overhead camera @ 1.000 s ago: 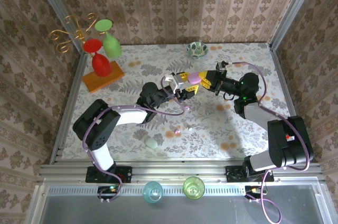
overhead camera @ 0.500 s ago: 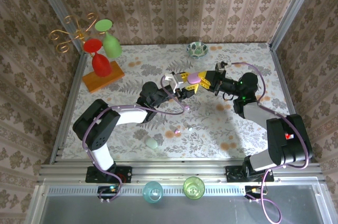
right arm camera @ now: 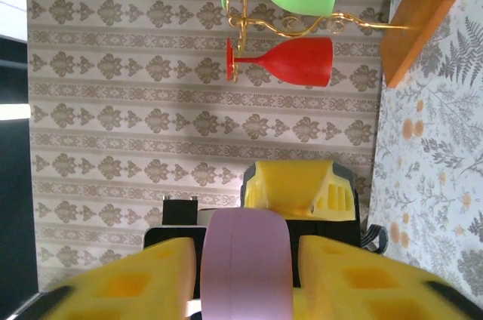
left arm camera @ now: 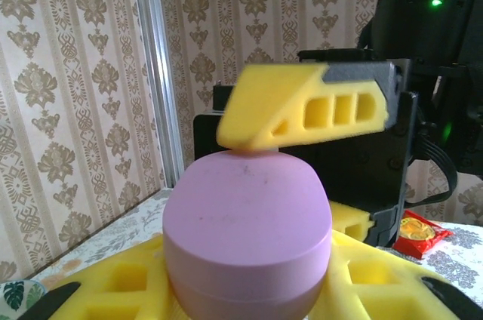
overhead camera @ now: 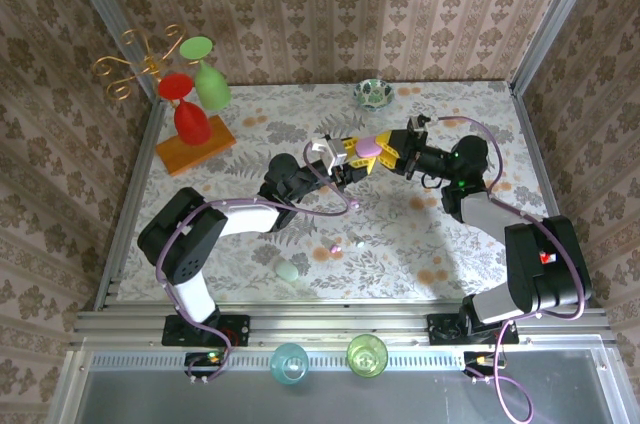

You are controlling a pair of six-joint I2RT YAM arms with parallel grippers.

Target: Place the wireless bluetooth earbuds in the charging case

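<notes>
Left tool [left arm camera: 245,282] is clenched on the lilac charging case [left arm camera: 247,229]: in the left wrist view its yellow fingers [left arm camera: 113,286] press against the lower sides of the rounded shell. The case is lifted off the table and its lid is closed. Right tool [right arm camera: 245,286] meets it from the opposite side, its jaws standing either side of the case's flat faces. In the right wrist view a thin gap shows on each side, so it looks released. From the left wrist camera, one of the right tool's fingers [left arm camera: 302,112] reaches over the top of the case, its tip at or just above the lid.

Seen from above, both arms meet over the middle of the table [overhead camera: 450,104]. Nearer the arm bases, well apart from the case, two wireless bluetooth earbuds [overhead camera: 334,245] lie on the patterned cloth. One is lilac and one whitish, and they lie just beside each other. A pale green case [overhead camera: 288,270] lies left of them, closer to the front edge. A small bowl [overhead camera: 372,94] sits at the far edge. At the far left a wooden base [overhead camera: 196,152] carries a red glass [overhead camera: 186,109] and a green glass [overhead camera: 208,79].
</notes>
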